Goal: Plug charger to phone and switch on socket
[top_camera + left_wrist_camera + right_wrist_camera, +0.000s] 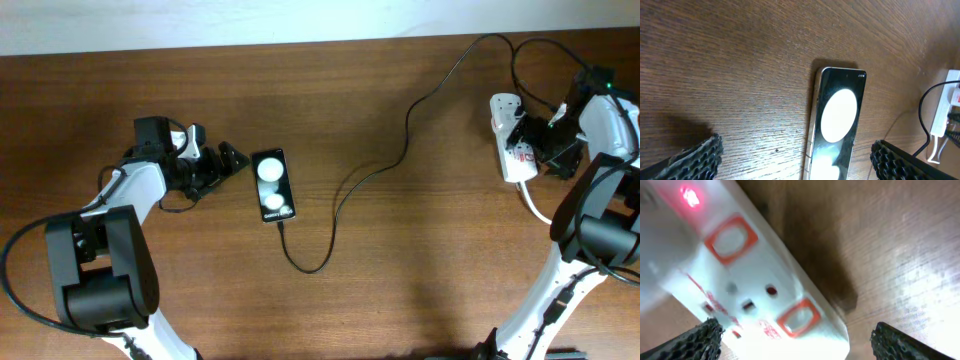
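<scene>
Found the left gripper spread wide just left of the phone. Saw the phone lying flat on the wooden table, with the charger cable meeting its near end, then snaking right to the socket. Caught the right gripper spread apart too, right over the socket, red light glowing.

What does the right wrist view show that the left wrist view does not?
Only the right wrist view shows the socket face close up, with a red light lit and red-framed squares. Only the left wrist view shows the phone. Both show the table and the socket, small at the left view's right edge.
</scene>
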Controlling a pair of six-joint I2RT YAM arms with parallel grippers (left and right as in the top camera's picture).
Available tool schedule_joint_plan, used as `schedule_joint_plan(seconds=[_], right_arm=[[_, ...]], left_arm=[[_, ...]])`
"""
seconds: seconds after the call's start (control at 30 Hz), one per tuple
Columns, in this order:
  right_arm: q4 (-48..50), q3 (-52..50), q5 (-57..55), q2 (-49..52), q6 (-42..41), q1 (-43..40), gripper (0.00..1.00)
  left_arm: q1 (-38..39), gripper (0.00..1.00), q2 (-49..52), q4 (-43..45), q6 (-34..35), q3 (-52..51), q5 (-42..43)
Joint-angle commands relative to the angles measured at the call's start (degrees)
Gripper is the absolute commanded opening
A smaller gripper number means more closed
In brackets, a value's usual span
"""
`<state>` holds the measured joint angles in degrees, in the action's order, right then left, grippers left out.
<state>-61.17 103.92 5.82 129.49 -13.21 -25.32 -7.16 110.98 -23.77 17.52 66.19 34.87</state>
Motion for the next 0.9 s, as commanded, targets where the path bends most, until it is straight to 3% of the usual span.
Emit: schedule_joint_plan(seconds=[0.0, 0.87], right_arm=[[-4.26, 2.86, -3.04, 2.03, 5.49, -1.4, 0.99], [-3.91, 2.82, -3.04, 2.03, 6.36, -1.31, 0.99]], left_arm=[[-0.13, 0.99, -1.73, 0.09, -0.48, -0.48, -0.22], [-0.15, 0.99, -1.73, 0.09, -0.48, -0.48, -0.22]])
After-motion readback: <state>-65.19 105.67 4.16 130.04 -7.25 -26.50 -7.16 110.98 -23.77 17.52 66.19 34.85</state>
